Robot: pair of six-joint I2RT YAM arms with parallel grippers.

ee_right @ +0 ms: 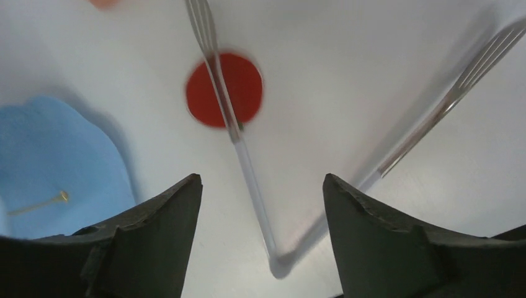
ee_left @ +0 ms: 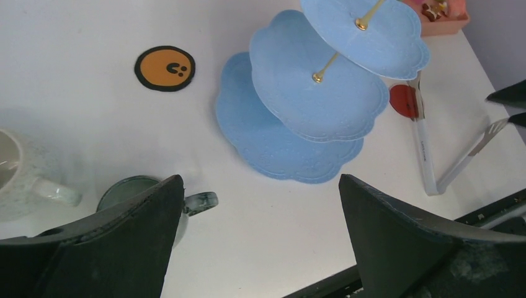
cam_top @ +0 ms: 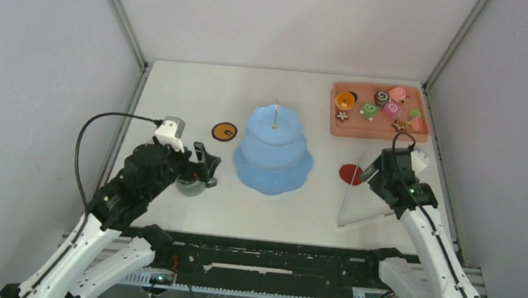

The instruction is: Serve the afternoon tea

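Note:
The light blue three-tier cake stand (cam_top: 274, 150) stands mid-table with all tiers bare; it also shows in the left wrist view (ee_left: 310, 105). Toy pastries (cam_top: 382, 106) lie on the salmon-pink tray (cam_top: 343, 127) at the back right. My left gripper (cam_top: 207, 165) is open and empty, hovering just right of the grey-green mug (cam_top: 189, 185). In the left wrist view the gripper (ee_left: 260, 180) has that mug (ee_left: 133, 189) partly behind its left finger, and a white mug (ee_left: 18, 174) sits at the far left. My right gripper (ee_right: 262, 177) is open and empty above the metal tongs (ee_right: 248, 167).
An orange coaster (cam_top: 225, 131) lies left of the stand, and a red coaster (cam_top: 351, 174) lies to its right under one tong arm. The tongs (cam_top: 357, 209) lie spread open at the front right. Grey enclosure walls surround the table.

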